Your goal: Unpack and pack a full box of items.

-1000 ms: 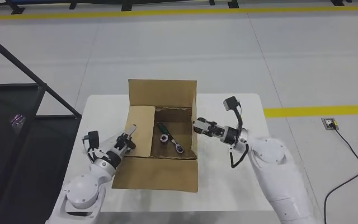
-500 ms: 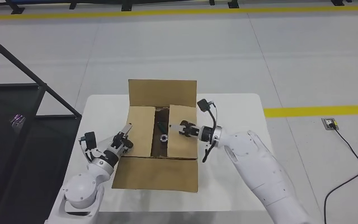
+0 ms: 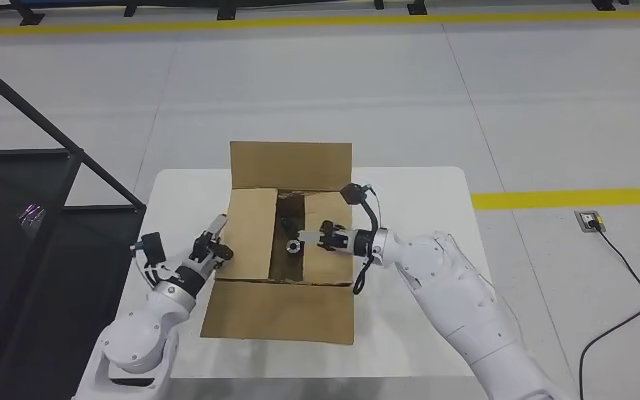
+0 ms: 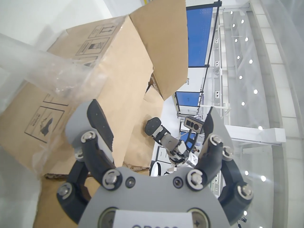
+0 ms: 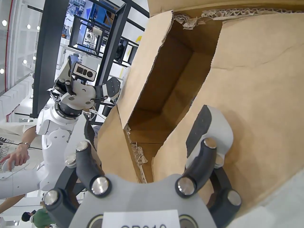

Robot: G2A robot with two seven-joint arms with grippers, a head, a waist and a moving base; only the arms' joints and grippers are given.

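A brown cardboard box [image 3: 285, 300] stands on the white table [image 3: 420, 200], its back flap upright. The left flap [image 3: 250, 235] and right flap [image 3: 330, 255] lean in over the opening. Through the gap between them part of a ratchet wrench [image 3: 293, 246] shows on the box floor. My right gripper [image 3: 322, 237] is open and rests against the right flap [image 5: 237, 84], one pad [image 5: 201, 124] lying on the cardboard. My left gripper [image 3: 212, 248] stands open just outside the box's left wall [image 4: 114, 72], holding nothing. Across the box it faces the right gripper [image 4: 163, 138].
A black metal frame [image 3: 40, 200] stands off the table's left side. The table's edges lie close around the box, with bare surface to its right [image 3: 420, 300]. The front flap [image 3: 285, 312] lies spread toward the near edge.
My right gripper has pushed the right flap from upright down over the opening, covering most of the wrench. My left gripper has drawn back a little, away from the left flap.
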